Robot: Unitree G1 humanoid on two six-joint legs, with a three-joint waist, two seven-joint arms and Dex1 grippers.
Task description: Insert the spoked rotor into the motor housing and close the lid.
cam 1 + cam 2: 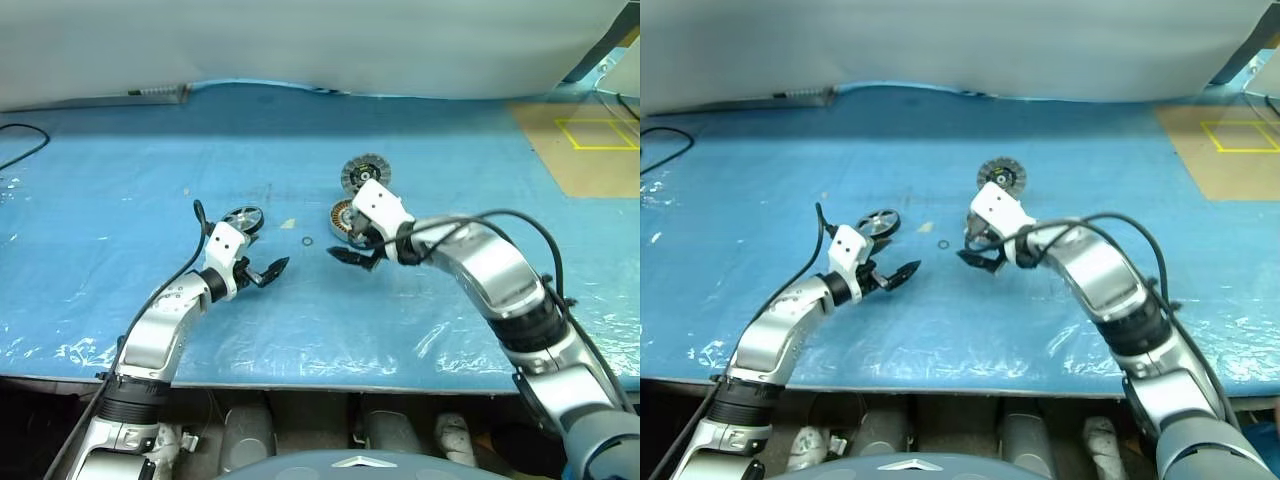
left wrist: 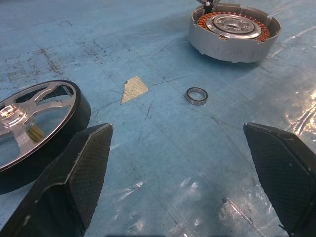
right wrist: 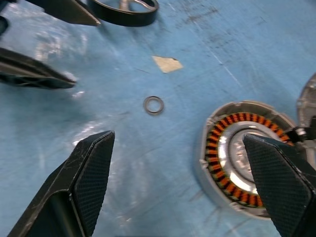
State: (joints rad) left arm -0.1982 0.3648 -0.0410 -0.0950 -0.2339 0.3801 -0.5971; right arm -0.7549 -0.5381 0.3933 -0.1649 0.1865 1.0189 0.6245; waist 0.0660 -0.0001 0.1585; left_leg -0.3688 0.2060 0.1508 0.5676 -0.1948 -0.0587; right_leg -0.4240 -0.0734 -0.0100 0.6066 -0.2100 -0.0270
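Spoked rotor (image 2: 34, 126): dark wheel, shiny silver spokes, tilted on the blue sheet (image 1: 100, 230) just beside the left gripper (image 1: 262, 271), jaws spread, empty. Motor housing (image 3: 244, 158): silver drum, copper windings around a silver centre, under the right gripper (image 1: 978, 258), jaws spread, empty. Lid (image 1: 1000, 177): grey ribbed disc, just beyond the housing. Ring washer (image 2: 196, 95) and tape scrap (image 2: 134, 89) between rotor and housing. Brown board (image 1: 590, 150) at far right.

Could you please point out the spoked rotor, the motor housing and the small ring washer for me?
spoked rotor (image 2: 34, 123): left wrist view, on a silver spoke.
motor housing (image 3: 222, 129): right wrist view, on the copper windings.
ring washer (image 2: 196, 95): left wrist view, on its metal band.
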